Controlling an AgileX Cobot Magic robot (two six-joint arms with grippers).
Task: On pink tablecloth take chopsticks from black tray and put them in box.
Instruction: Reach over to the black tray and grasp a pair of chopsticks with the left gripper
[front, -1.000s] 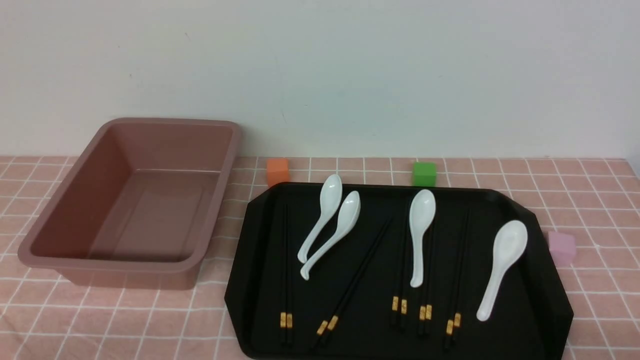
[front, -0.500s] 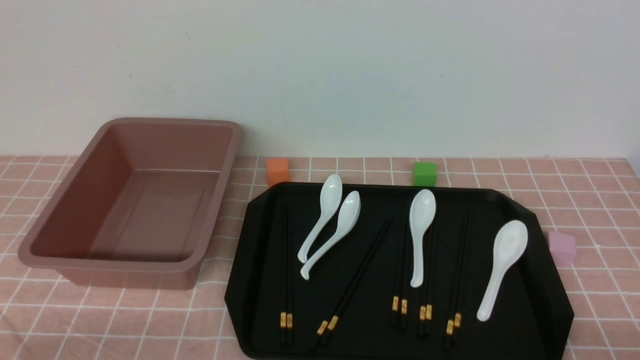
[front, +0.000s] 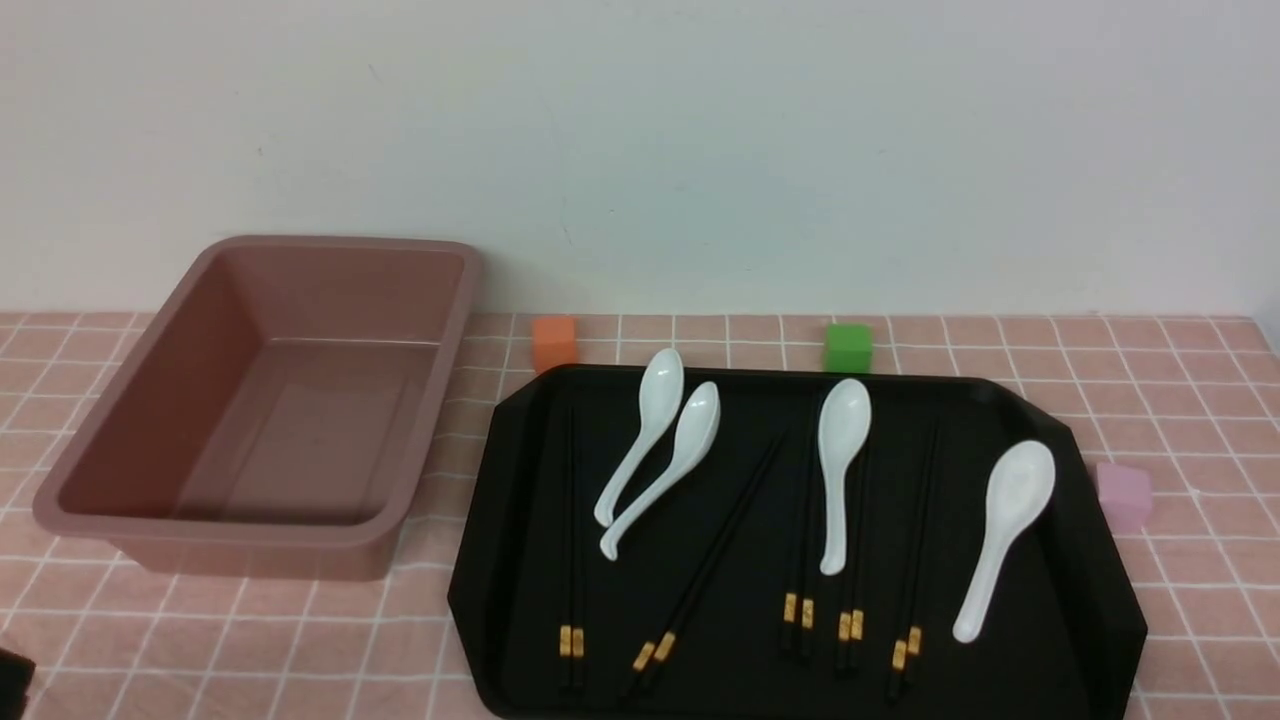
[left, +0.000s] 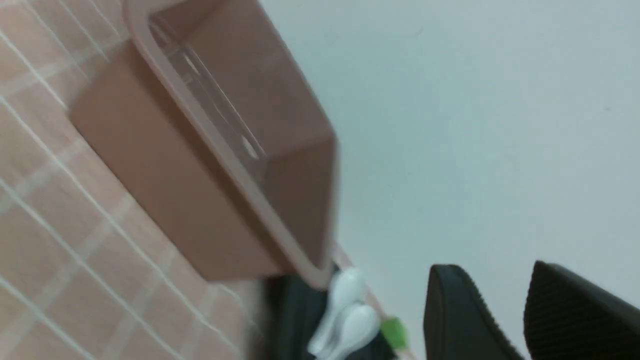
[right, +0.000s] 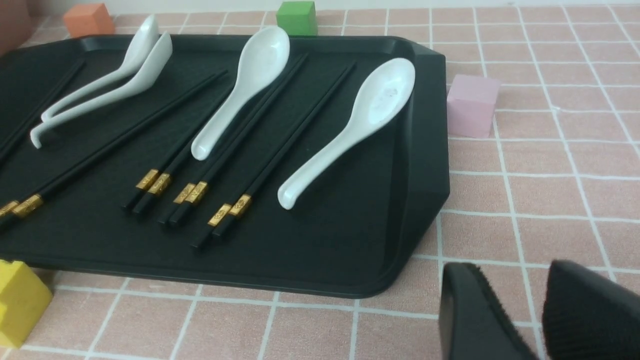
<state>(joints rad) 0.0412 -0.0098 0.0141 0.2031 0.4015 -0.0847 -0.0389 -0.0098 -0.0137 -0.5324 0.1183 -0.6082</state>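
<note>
Tablecloth (front: 1180, 400): pink, white grid, covers the tabletop.

Tray (front: 1070, 590): black, glossy, low rim, right of centre. Holds all the chopsticks and spoons.

Box (front: 250, 535): deep, dusty pink, empty, left of the tray and just beside it.

Left pincer (left: 500, 300): released, nothing between the pads, hanging near the box and well off the tray.

Right pincer (right: 515, 295): released, empty, over the cloth just off the tray's near right corner.

Chopsticks (front: 715, 560): five black pairs lying flat on the tray, gold bands at the near ends. One pair sits at the left edge, one lies aslant in the middle, three lie close together to the right. None is in the box yet. Judged light, stiff, thin and slick, so likely to roll or slip from the pads. Best hold is probably across a pair at the thicker end by the band. The left pair lies clear and nearest the box.

Spoons (front: 1005, 520): four, white ceramic. One seems to rest on the right-hand pairs, so lifting there may drag it.

Cubes: orange (front: 555, 342), green (front: 848, 347), pink (front: 1124, 495), yellow (right: 20, 300), all on the cloth around the tray.
</note>
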